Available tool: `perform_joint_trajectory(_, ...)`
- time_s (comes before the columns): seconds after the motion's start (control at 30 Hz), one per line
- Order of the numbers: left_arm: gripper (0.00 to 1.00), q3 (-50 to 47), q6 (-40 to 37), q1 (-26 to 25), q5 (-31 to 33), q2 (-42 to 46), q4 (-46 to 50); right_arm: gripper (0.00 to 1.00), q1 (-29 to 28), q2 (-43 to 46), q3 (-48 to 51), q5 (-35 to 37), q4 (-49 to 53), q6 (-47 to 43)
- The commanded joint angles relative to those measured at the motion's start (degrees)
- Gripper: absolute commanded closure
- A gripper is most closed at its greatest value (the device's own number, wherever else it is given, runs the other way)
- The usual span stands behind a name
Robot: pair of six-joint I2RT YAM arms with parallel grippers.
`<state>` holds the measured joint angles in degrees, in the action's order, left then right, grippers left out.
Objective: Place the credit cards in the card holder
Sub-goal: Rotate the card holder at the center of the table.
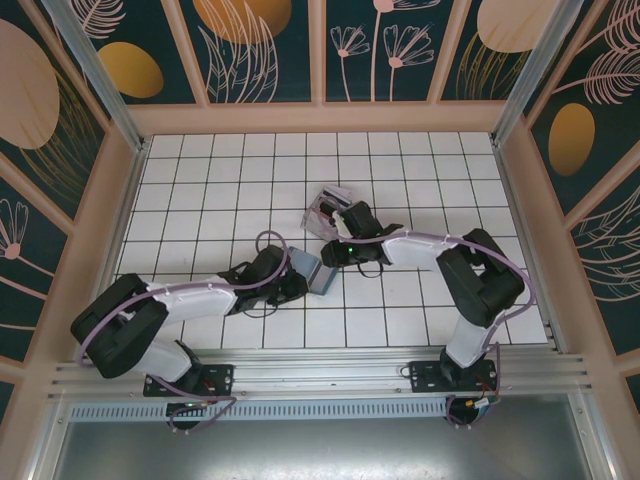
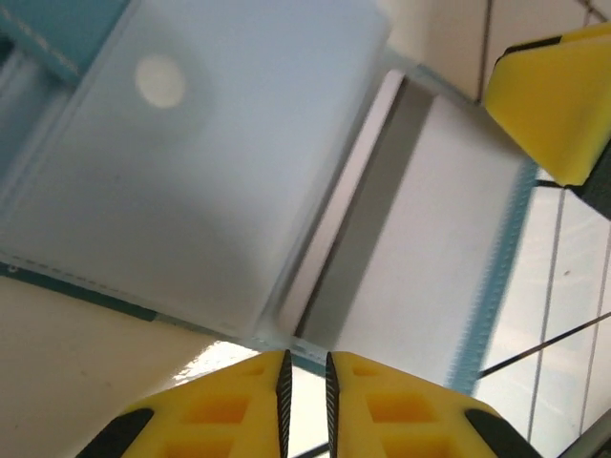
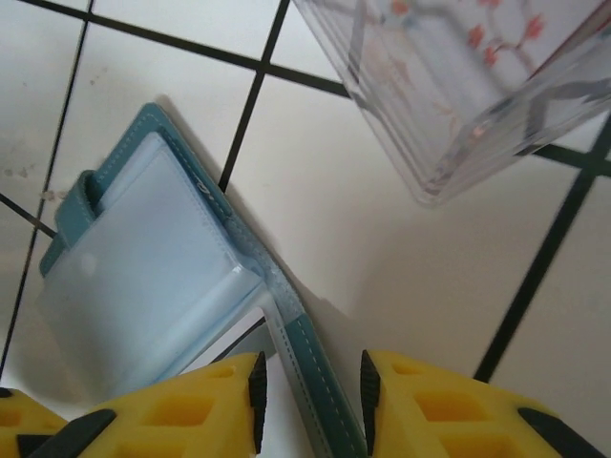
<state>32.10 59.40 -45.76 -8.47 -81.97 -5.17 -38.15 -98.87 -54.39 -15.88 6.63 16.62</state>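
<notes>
a: eyes on the card holder (image 1: 316, 270), it lies flat on the white tiled bench (image 1: 200, 180), near the middle, teal cover down and the pale clear sleeves facing up.

b: and close up from the right wrist, the card holder (image 3: 162, 286) shows its teal stitched edge running straight down between the yellow fingers.

a: right, so the right end effector (image 3: 313, 363) stands partly open, with that teal edge filling the gap. whether it is pinching or only straddling it, i cannot tell.

b: from above, the right end effector (image 1: 338, 250) sits at the holder's far side and the left end effector (image 1: 298, 283) at its near left side.

a: left wrist now. the left end effector (image 2: 307, 358) is open just a crack, a thin slit between the pads, nothing in it, tips right at the lower edge of the card holder (image 2: 191, 172).

b: and the credit cards (image 3: 449, 48)?

a: pale ones with a pink blossom print, inside the clear stand (image 3: 496, 143), which lies near the holder with bare bench between them.

b: from above, the clear stand (image 1: 328, 208) sits at an angle just beyond the right end effector.
</notes>
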Motion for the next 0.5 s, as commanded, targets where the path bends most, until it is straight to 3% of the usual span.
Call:
perform_joint_trajectory(0.0,0.78,4.88,-3.36,0.49,6.32,4.67,10.48,0.62,1.32,5.73,-2.31,2.87,4.21,-1.72)
perform_joint_trajectory(0.07,0.76,7.05,-5.70,2.26,9.53,7.33,15.11,0.62,2.05,6.92,-1.97,2.87,4.83,-1.23)
perform_joint_trajectory(0.23,0.73,11.48,-12.38,9.83,8.62,8.39,17.43,0.62,2.36,9.55,0.31,-1.72,3.08,0.90)
perform_joint_trajectory(0.4,0.72,19.87,-19.29,11.54,10.72,0.62,17.44,0.62,3.99,13.19,2.15,-5.66,2.43,2.10)
perform_joint_trajectory(0.47,0.73,23.17,-21.64,12.48,10.25,-4.09,17.34,0.62,1.33,13.37,1.35,-7.14,3.39,2.40)
